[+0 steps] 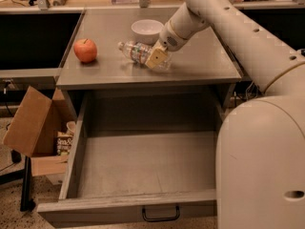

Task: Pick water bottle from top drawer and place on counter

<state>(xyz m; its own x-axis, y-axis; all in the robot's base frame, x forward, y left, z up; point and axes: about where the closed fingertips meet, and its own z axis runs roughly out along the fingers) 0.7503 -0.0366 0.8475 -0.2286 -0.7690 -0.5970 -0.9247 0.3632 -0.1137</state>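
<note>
Clear plastic water bottle (136,51) lies nearly flat on the grey desk (205,63), cap toward the apple (85,50). The gripper (160,61) has its fingers (156,57) opening at the lower end, apparently to set it down.

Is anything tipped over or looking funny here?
Yes. The water bottle is lying on its side on the counter instead of standing, with the gripper right at its base end. The top drawer is also wide open, with nothing visible inside.
</note>
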